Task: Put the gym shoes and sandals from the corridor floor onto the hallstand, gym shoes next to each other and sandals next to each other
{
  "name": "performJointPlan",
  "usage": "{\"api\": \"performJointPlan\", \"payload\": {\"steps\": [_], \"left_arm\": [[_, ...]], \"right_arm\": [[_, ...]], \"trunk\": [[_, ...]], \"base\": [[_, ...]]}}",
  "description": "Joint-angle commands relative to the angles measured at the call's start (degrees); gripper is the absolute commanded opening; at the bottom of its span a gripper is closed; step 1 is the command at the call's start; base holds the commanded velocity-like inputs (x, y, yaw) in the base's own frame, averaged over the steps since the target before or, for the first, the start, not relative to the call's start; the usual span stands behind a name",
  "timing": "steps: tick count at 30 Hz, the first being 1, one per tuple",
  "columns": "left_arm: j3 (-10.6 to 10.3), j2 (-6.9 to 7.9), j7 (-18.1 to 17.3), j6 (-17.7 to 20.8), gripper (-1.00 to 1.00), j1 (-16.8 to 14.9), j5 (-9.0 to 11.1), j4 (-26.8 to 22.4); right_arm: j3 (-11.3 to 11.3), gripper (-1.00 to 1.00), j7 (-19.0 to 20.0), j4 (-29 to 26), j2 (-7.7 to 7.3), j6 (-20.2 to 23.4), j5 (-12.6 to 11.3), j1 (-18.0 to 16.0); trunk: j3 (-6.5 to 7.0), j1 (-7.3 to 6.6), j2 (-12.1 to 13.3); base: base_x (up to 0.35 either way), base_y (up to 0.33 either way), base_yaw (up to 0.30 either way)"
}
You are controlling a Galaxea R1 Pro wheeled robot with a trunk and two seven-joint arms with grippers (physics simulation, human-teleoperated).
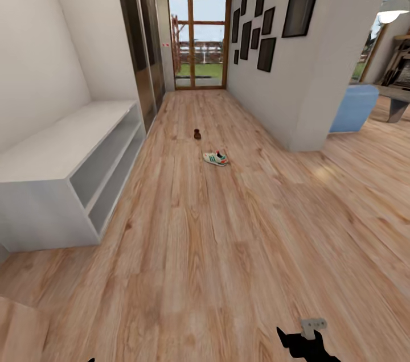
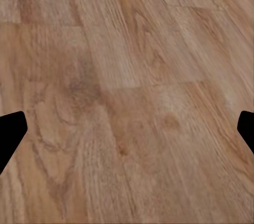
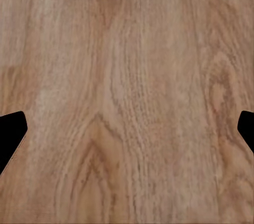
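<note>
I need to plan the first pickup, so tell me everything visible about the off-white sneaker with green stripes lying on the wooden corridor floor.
The off-white lace-up sneaker with green side stripes lies on the light brown wood-plank floor, mid-corridor. It shows a red-orange accent at one end. It rests sole-down, lengthwise across the corridor, touching nothing but the floor. A small dark brown object, too small to identify, sits apart, farther down the corridor. From here it looks like one shoe; finer detail is too small to tell.

no readable text, label or number shows anywhere.
</note>
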Motion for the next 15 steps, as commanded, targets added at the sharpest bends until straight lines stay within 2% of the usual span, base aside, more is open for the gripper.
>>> {"api": "performJointPlan", "payload": {"steps": [1, 15], "left_arm": [[0.18, -0.01, -0.43, -0.03, 1.00, -0.04, 0.19, 0.07], [0.18, -0.01, -0.43, -0.03, 1.00, -0.04, 0.19, 0.07]], "right_arm": [[0.47, 1.00, 0.26, 0.07, -0.02, -0.16, -0.61, -0.04], [0.45, 1.00, 0.22, 0.10, -0.02, -0.15, -0.62, -0.04]], "trunk": [[-0.05, 0.02, -0.02], [-0.05, 0.02, -0.02]], "base": [[0.337, 0.000, 0.000], [0.337, 0.000, 0.000]]}}
